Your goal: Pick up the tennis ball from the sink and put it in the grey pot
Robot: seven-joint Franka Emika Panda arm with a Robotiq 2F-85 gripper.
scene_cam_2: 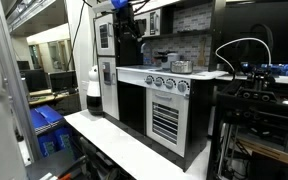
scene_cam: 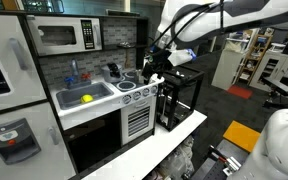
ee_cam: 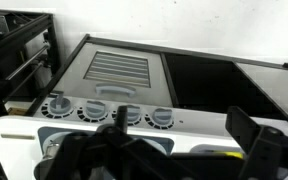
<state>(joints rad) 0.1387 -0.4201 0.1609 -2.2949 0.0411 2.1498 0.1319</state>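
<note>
Black gripper [ee_cam: 179, 128], fingers spread wide and gripping nothing, is hovering above the stove end of the toy kitchen, facing its knobs [ee_cam: 104, 112]. Beyond, the grey pot [scene_cam: 130, 86] is sitting on the stove. Farther along, the tennis ball [scene_cam: 87, 98] is lying in the sink [scene_cam: 102, 91]. Step in hand, by judgement: the approach. The next move is calling for travel across to the sink and a descent over the ball.

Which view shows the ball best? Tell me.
An exterior view: the ball lies unobstructed in the sink. In an exterior view the counter, seen edge-on, hides it; the wrist view shows only part of it.
</note>
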